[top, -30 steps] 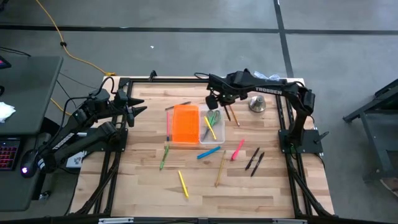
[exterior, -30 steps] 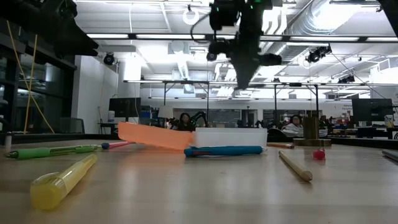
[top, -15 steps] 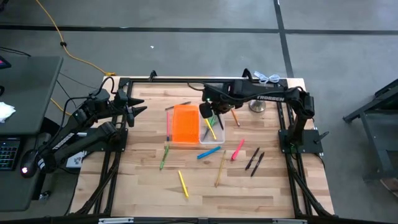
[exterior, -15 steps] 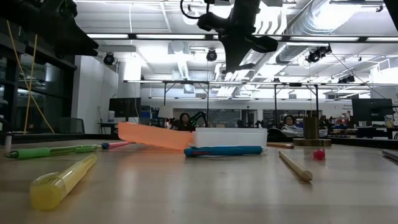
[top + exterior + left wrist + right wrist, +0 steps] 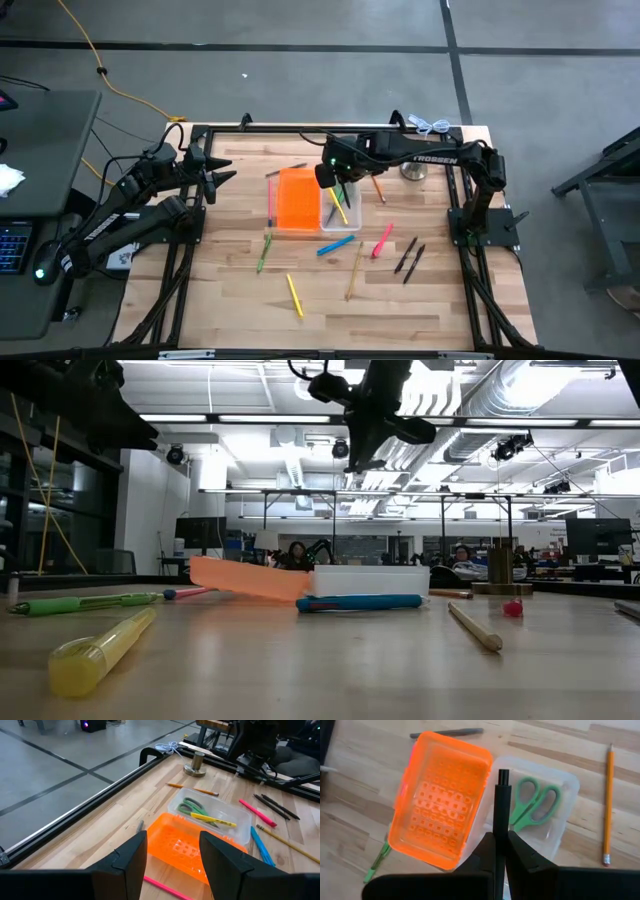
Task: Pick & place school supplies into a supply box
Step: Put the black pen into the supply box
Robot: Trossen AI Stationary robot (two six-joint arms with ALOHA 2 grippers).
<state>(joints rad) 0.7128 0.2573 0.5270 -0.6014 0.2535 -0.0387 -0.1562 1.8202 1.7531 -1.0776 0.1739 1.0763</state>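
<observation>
Black pen (image 5: 500, 810) clamped in right hand (image 5: 499, 851) above supply box (image 5: 470, 802).

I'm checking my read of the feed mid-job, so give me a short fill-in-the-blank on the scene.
1. The right pincer is shut on a ___ pen.
2. In the clear tray lie green-handled ___.
3. The other half of the box is ___.
4. The ___ pincer waits open.

Missing: black; scissors; orange; left
</observation>
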